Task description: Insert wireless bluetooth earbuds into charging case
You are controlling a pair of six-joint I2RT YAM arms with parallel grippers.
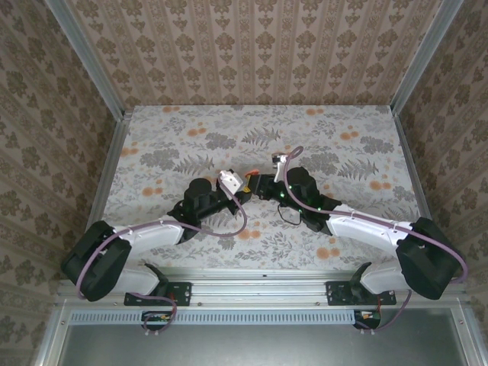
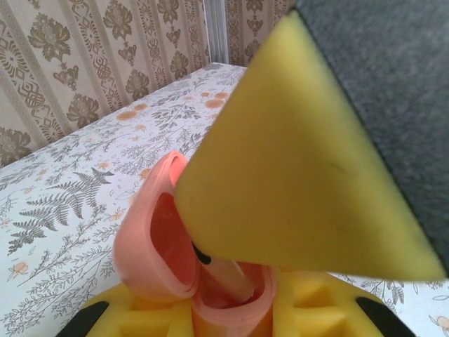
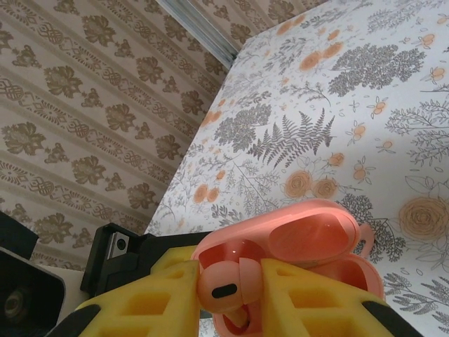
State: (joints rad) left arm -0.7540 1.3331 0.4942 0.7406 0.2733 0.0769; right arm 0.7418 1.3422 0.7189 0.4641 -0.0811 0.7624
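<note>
Arms meet mid-surface (image 1: pixel 191 126), well apart from the far edge and both side edges, open room all round. Left jaws clamped on base of open coral case (image 2: pixel 151 235). Right jaws pinching coral earbud (image 3: pixel 221 284), stem down in the case mouth, lid tipped up beside it.

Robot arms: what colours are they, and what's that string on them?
The left arm and right arm are white with chunky black joints. Thin purple cables loop along them. Their fingers wear yellow foam.
</note>
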